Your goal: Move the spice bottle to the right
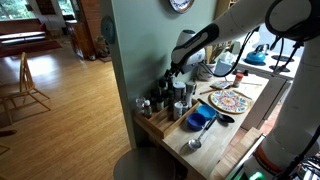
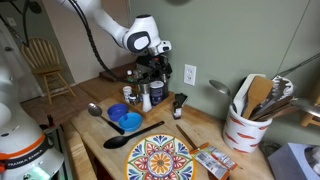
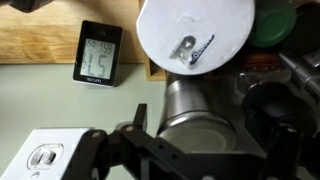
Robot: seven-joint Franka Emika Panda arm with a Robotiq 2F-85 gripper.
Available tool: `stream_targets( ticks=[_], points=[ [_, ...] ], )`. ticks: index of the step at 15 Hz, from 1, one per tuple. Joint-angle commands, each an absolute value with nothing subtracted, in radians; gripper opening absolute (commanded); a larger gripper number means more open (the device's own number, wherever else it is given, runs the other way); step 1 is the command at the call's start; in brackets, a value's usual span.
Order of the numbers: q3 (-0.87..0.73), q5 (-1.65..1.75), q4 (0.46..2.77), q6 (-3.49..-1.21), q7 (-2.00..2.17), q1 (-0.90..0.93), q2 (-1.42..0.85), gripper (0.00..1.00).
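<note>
While the arm (image 1: 215, 35) reaches down from the upper right of an exterior view, the claw (image 1: 171, 76) hangs over a cluster of bottles at the back of the wooden counter (image 1: 215, 150), near the middle of the frame. In the wrist view the spice bottle (image 3: 200, 108), a metal cylinder with a shiny top, stands in the lower middle of the frame between the two black fingers (image 3: 135, 135). They are wide open and do not press on its sides, so nothing is held. Obstructions close by: a round white lid (image 3: 195, 38) directly above the bottle in that frame, a green lid (image 3: 275, 25) in the upper right corner, and dark jars crowding the right edge. A digital timer (image 3: 100, 52) shows at the upper left, in front of a wooden board. In an exterior view a blue bowl (image 2: 125, 120), a black spoon (image 2: 125, 140), a metal spoon (image 2: 93, 108) and a patterned plate (image 2: 160, 160) lie on the counter below the bottles, apart from them. A wall socket (image 2: 190, 73) sits just right of the claw, and a white crock (image 2: 245, 128) of utensils stands well apart at the right.
</note>
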State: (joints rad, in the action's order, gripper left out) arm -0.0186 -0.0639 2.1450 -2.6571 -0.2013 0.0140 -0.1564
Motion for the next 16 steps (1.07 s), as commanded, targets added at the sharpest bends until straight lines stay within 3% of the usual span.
stream_targets(
  ticks=[1, 4, 5, 6, 11, 16],
  points=[
    [-0.003, -0.047, 2.132, -2.684, -0.207, -0.001, -0.186, 1.00],
    [-0.004, -0.037, 2.126, -2.696, -0.201, -0.001, -0.195, 1.00],
    [-0.003, -0.037, 2.123, -2.700, -0.203, -0.002, -0.198, 0.92],
    [-0.003, -0.036, 2.120, -2.701, -0.203, -0.002, -0.201, 0.75],
    [-0.004, -0.028, 2.115, -2.688, -0.207, -0.007, -0.198, 0.38],
    [0.002, -0.033, 2.105, -2.635, -0.217, -0.013, -0.147, 0.38]
  ],
)
